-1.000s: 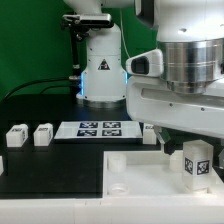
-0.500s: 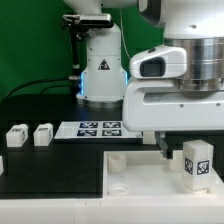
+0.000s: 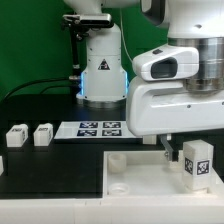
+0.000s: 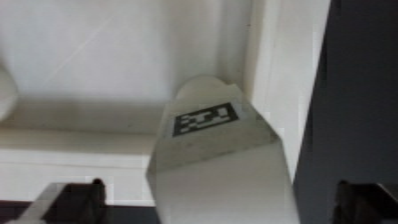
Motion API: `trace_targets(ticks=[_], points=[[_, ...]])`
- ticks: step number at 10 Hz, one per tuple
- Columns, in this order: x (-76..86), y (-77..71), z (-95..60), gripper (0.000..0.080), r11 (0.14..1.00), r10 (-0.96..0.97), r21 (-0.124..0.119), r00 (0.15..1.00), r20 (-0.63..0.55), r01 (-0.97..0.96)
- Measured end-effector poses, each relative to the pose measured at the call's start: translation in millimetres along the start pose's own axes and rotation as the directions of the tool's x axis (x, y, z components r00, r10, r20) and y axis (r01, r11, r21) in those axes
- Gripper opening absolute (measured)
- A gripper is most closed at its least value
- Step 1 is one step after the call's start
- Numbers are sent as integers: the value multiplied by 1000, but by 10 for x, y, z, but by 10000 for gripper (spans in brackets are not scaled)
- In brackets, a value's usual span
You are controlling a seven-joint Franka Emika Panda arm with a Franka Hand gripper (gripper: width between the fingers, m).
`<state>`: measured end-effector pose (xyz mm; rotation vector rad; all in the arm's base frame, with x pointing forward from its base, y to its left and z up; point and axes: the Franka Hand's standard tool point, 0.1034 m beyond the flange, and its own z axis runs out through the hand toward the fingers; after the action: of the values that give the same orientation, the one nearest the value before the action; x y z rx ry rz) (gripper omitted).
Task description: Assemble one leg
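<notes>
One leg (image 3: pixel 197 162), a chunky white block with a black-and-white tag, stands upright on the large flat white part (image 3: pixel 140 178) near the exterior view's right edge. In the wrist view the same leg (image 4: pixel 217 130) fills the middle. My gripper (image 4: pixel 217 202) is open and straddles it, with a dark finger on each side and a gap to the leg on both. One finger (image 3: pixel 166 150) shows in the exterior view just to the left of the leg. Two more legs (image 3: pixel 16 136) (image 3: pixel 43 133) lie at the exterior view's left.
The marker board (image 3: pixel 97 128) lies at the back middle of the black table. The arm's white base (image 3: pixel 100 65) stands behind it. The arm's bulky hand body (image 3: pixel 185 95) hides the area behind the standing leg.
The hand has shifted toward the exterior view's right, closer over the standing leg. The leg itself and the two loose legs have not moved.
</notes>
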<state>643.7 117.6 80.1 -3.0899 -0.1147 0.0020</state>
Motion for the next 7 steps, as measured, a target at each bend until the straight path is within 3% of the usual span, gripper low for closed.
trace_targets(ticks=[1, 2, 3, 5, 7], points=[[0, 0, 0, 391, 1000, 0, 0, 1000, 0, 0], [0, -1, 0, 391, 1000, 11, 0, 1000, 0, -11], [2, 2, -1, 292, 999, 45, 0, 999, -1, -45], [2, 4, 1, 292, 978, 209, -1, 978, -3, -209], [0, 4, 4, 292, 883, 469, -13, 883, -12, -469]])
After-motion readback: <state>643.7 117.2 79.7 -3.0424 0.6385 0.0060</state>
